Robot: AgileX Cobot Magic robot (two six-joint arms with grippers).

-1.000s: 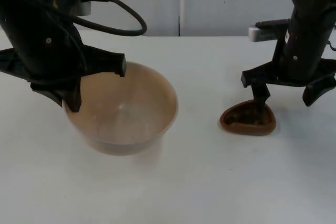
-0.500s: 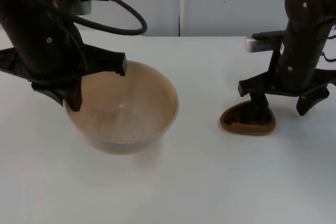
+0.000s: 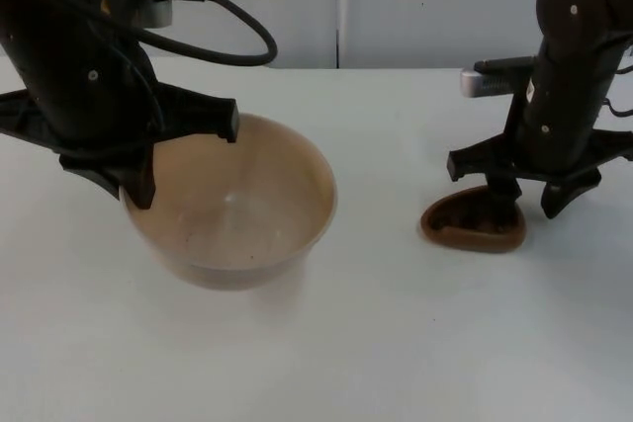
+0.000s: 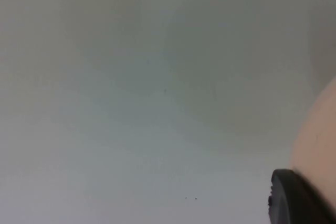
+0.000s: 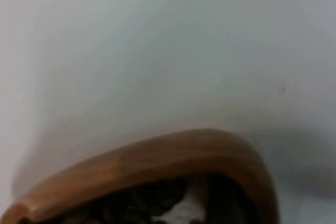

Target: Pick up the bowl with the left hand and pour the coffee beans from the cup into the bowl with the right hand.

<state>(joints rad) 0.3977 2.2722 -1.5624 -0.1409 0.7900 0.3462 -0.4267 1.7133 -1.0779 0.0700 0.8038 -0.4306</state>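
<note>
The bowl was wide, round and pale tan, with a smooth bare inside. It was held up above the left of the white tabletop. The left tool was clenched on its rim: one finger reached inside at the left edge, the other pressed the outer wall on the near left. In the left wrist view a black fingertip lay against the bowl's pale wall.

The cup was small, dark brown and rounded-triangular, with dark coffee beans inside. It stood on the tabletop at the right, well apart from the bowl. The right tool was down over it, one finger dipping into the cup and the other outside its far right rim; whether it had clamped the wall I could not tell. In the right wrist view the cup's glossy brown rim curved over the beans.

A grey wall with a dark vertical seam closed off the far side.
</note>
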